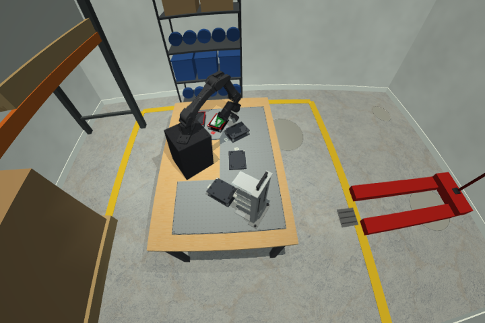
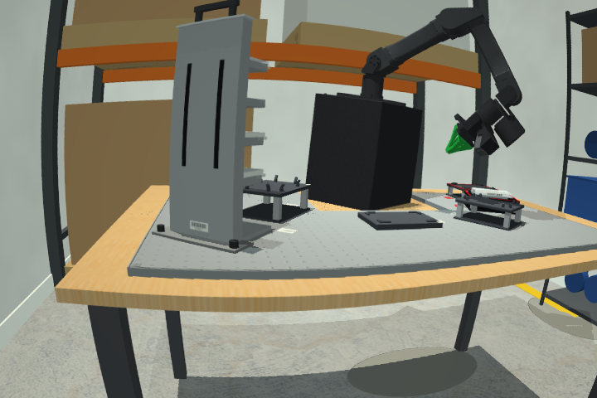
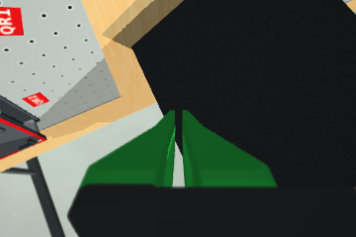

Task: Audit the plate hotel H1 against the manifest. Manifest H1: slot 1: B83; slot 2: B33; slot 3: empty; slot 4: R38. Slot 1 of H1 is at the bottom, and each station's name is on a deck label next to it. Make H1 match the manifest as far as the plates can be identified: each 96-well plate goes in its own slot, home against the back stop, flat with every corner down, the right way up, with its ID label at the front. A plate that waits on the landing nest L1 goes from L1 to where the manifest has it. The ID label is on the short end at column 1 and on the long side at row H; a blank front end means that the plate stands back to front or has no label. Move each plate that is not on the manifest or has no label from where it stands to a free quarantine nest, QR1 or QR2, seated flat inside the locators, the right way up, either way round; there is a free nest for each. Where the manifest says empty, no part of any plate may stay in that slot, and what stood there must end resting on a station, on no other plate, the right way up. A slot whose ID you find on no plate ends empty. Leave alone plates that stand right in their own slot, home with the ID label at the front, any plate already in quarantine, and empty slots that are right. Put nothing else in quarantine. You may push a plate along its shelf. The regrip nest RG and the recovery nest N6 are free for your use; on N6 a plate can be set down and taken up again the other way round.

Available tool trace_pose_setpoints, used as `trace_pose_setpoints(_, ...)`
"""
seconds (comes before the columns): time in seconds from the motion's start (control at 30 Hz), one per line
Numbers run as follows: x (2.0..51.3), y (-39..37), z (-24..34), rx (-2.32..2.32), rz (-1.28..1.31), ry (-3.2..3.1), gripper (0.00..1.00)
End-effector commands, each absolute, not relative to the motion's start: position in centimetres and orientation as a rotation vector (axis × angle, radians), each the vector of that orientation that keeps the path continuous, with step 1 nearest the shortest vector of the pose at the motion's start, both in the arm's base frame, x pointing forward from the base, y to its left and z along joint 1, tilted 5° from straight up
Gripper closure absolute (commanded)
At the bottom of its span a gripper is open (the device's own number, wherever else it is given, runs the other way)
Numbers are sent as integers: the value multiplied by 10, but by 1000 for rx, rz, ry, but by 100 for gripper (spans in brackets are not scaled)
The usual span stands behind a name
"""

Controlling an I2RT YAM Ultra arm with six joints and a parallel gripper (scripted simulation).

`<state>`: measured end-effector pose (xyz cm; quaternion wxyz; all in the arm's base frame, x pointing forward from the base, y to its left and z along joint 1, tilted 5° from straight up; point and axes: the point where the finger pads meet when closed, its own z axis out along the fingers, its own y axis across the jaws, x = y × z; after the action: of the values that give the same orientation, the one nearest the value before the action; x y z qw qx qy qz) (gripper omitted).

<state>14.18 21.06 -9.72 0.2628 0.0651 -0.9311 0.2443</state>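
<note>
One arm (image 1: 203, 99) is reaching from its black pedestal (image 1: 197, 161) toward the far end of the worktop (image 1: 163, 212), with the gripper (image 1: 219, 122) hanging over a red-edged quarantine nest (image 1: 211, 127). From above, a plate seems to be lying there, though it is too small to read. The plate hotel (image 1: 250, 190) is standing well apart at the near end, with a raised nest (image 1: 220, 190) just beside it, a flat nest (image 1: 237, 159) in the middle of the deck and another raised nest (image 1: 237, 131) near the gripper.

From the side, the jaws are pressed together on nothing, well above the white plate (image 2: 489, 191) that is resting on the red-edged nest (image 2: 454, 186). Whether that plate is seated flat inside the locators I cannot tell. The hotel's shelves (image 2: 257, 100) are facing away here, so their contents are hidden.

At the wrist, the green fingers are showing only a sliver of light between them, the QR1 label (image 3: 7, 22) is sitting at upper left and the pedestal (image 3: 265, 74) is filling the right.

If the next job lies at the hotel, the arm is probably best kept high while swinging round the pedestal, clear of the raised nests' pins, with the jaws opening before reaching a shelf.
</note>
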Motion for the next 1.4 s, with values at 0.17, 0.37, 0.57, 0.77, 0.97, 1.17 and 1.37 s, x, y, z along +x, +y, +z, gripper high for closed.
trace_pose_setpoints(0.17, 173, 205, -88, 207, 440, -2631, 100)
trace_pose_setpoints(0.37, 185, 198, -85, 218, 356, -2675, 100)
trace_pose_setpoints(0.57, 201, 189, -80, 229, 266, -2726, 100)
trace_pose_setpoints(0.77, 217, 177, -75, 240, 195, -2778, 100)
trace_pose_setpoints(0.97, 242, 178, -66, 252, 126, -2847, 100)
trace_pose_setpoints(1.17, 241, 156, -66, 260, 66, -2880, 100)
trace_pose_setpoints(1.37, 253, 142, -60, 273, 3, -2947, 100)
